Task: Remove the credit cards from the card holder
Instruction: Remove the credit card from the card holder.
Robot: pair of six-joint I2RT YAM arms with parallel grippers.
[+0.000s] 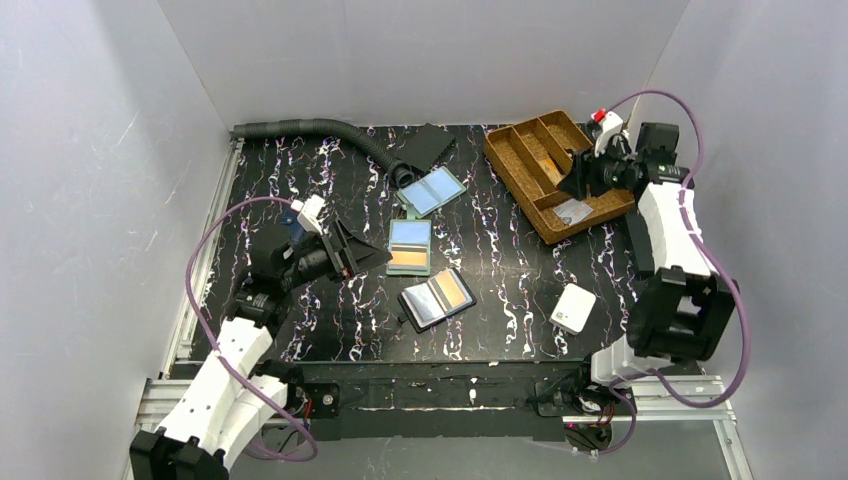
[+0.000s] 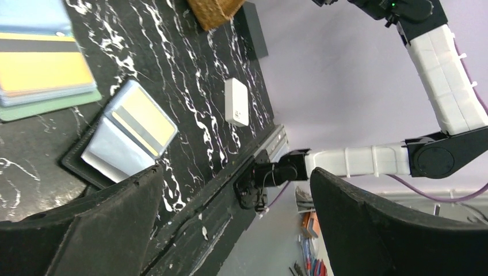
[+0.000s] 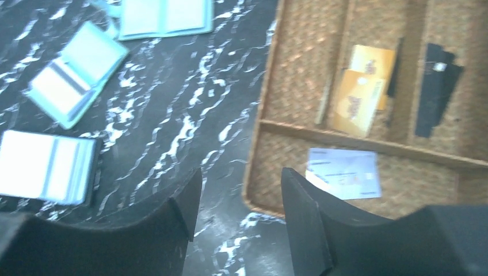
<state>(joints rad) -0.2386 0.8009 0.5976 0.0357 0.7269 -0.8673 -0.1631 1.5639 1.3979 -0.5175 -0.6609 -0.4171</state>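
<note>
The card holder lies open mid-table, a grey-green bifold with a blue credit card in one pocket and an orange one in the other. It also shows in the left wrist view, card holder, and in the right wrist view, card holder. My left gripper hangs just left of it, open and empty. My right gripper is open and empty over the near edge of the wicker tray. Orange cards, a black card and a pale blue card lie in the tray.
A bifold with two pale blue panels lies behind the holder. In front of it sits a dark wallet showing cards. A white square box is at the near right. A corrugated hose runs along the back.
</note>
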